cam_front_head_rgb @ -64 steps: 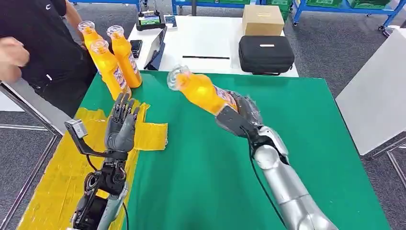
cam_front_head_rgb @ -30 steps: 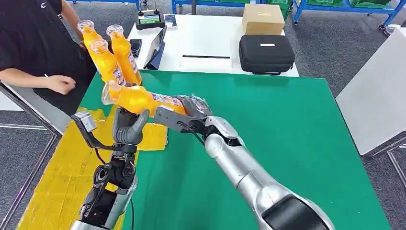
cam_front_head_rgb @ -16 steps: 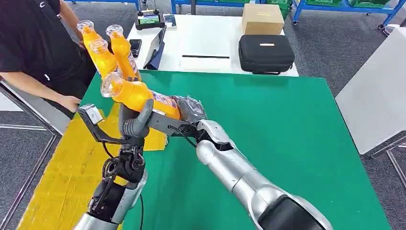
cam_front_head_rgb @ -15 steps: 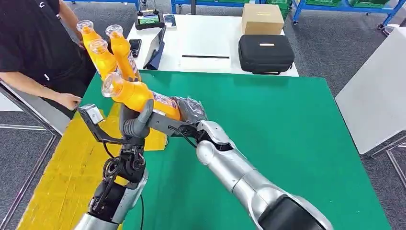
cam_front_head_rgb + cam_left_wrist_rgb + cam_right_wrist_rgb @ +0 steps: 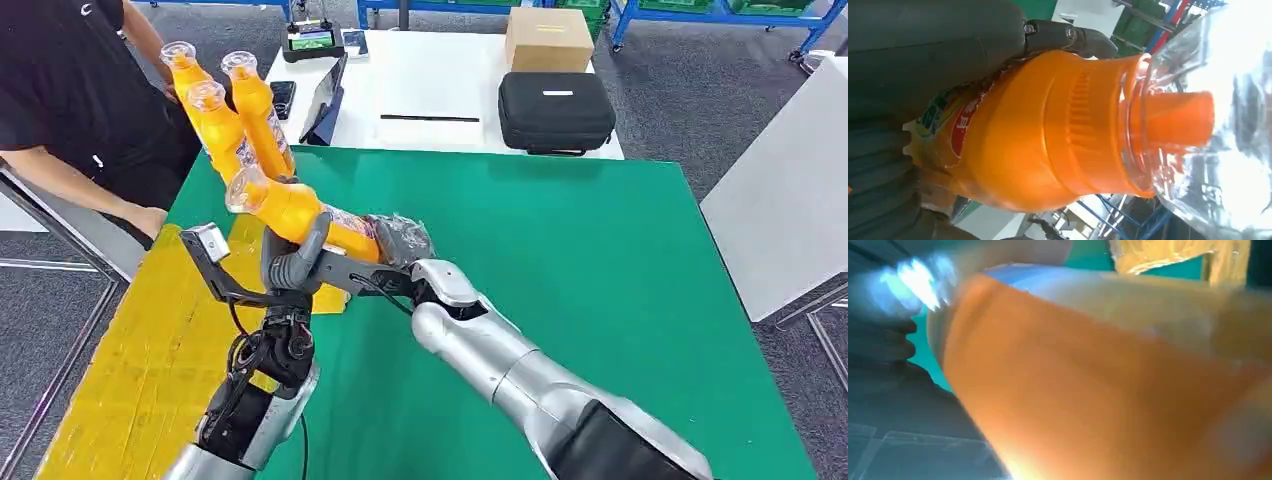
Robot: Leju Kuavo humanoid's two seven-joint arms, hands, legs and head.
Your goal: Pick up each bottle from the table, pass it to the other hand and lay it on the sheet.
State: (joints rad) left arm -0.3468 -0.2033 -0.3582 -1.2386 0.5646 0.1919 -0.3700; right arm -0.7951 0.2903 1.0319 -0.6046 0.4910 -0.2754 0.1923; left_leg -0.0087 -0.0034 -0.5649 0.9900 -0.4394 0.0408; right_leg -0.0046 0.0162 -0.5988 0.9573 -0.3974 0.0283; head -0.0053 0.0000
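An orange bottle (image 5: 290, 208) with a clear cap hangs tilted above the green table's (image 5: 600, 280) left side, cap toward the far left. My right hand (image 5: 403, 240) grips its base end. My left hand (image 5: 293, 262) is still open around its middle from below, thumb over the label. In the left wrist view the bottle (image 5: 1048, 135) lies in the hand with dark fingers (image 5: 1068, 37) stretched out along it. The right wrist view has a blurred orange bottle (image 5: 1088, 390) close up. The yellow sheet (image 5: 130, 350) lies on the table's left edge, under my left hand.
Three more orange bottles (image 5: 215, 130) stand at the table's far left corner. A person in black (image 5: 60, 100) stands at the left with a hand near the sheet. Behind, a white table carries a black case (image 5: 556, 112), a cardboard box (image 5: 548, 40) and a tablet (image 5: 325, 100).
My right arm swung the bottle left from mid-table to my left hand. The left hand rose, still open, around the bottle. The person's hand dropped to the table edge.
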